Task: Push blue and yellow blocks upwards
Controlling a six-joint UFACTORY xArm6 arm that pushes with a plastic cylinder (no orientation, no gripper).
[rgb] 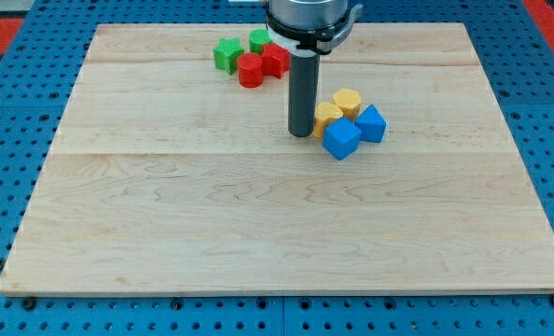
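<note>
Two yellow blocks and two blue blocks sit clustered right of the board's centre. A yellow hexagonal block (348, 101) is at the cluster's top, and a second yellow block (328, 115) lies just below and left of it. A blue cube (341, 139) is at the cluster's bottom and a blue triangular block is at its right. My tip (301, 133) rests on the board just left of the cluster, close beside the lower yellow block and the bottom blue cube.
Near the view's top, left of the rod, sit a green block (227, 54), a second green block (259, 40), a red cylinder (250, 70) and a red block (275, 60). The wooden board (165, 215) lies on a blue perforated surface.
</note>
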